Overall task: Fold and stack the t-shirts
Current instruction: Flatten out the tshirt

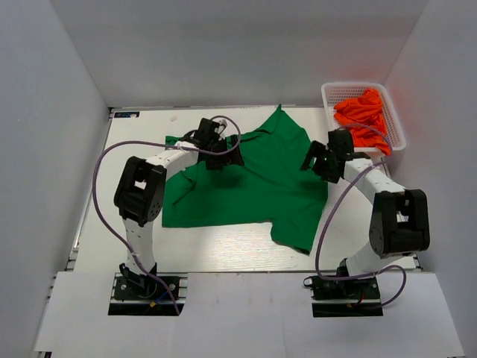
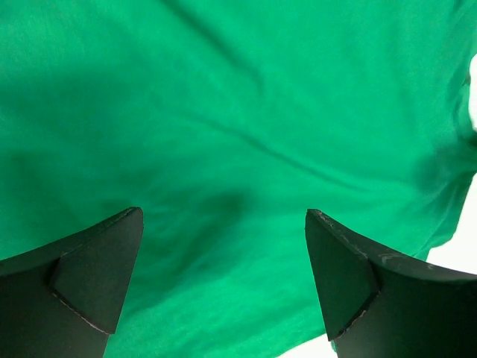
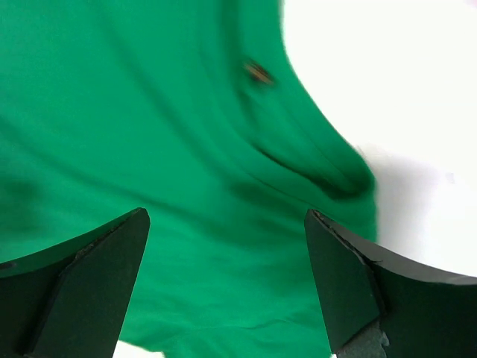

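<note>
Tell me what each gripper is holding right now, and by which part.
Nothing is held. The left gripper and the right gripper are both open over the green shirt, with no cloth between their fingers.

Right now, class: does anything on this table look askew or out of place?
The green t-shirt lies skewed and creased across the table, its left side bunched. Orange t-shirts sit crumpled in the white mesh basket, unfolded.
</note>
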Tool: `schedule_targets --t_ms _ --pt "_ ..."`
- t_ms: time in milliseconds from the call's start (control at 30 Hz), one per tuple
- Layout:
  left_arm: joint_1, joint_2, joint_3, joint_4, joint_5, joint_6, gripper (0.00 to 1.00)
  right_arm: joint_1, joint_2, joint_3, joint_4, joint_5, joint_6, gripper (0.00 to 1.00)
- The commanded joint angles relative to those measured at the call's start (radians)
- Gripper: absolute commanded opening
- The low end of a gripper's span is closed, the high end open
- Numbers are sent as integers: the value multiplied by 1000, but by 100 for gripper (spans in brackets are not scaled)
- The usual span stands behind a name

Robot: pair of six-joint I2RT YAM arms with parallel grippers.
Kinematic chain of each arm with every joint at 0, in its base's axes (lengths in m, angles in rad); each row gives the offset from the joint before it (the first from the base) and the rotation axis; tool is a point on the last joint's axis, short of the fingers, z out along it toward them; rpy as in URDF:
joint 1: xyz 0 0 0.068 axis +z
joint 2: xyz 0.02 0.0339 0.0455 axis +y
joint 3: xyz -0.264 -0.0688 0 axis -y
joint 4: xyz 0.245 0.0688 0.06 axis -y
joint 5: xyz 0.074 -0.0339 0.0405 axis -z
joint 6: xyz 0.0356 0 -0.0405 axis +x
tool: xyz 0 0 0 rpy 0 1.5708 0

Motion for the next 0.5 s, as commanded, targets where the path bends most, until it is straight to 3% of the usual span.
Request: schedule_targets --t_ms 0,167,267,367,467 --pt "1 -100 104 -87 -89 21 100 23 -86 94 66 -83 -77 90" --pt "22 -173 109 -299 -405 21 100 107 -74 114 81 -64 -186 90" --pt "81 -219 25 -333 -495 -23 100 153 -21 117 66 -27 -204 90" --pt "206 -277 -66 -254 -445 -34 100 179 48 125 57 1 -188 90" --pt "255 -268 -75 -186 -419 -3 100 181 93 136 61 1 -180 90"
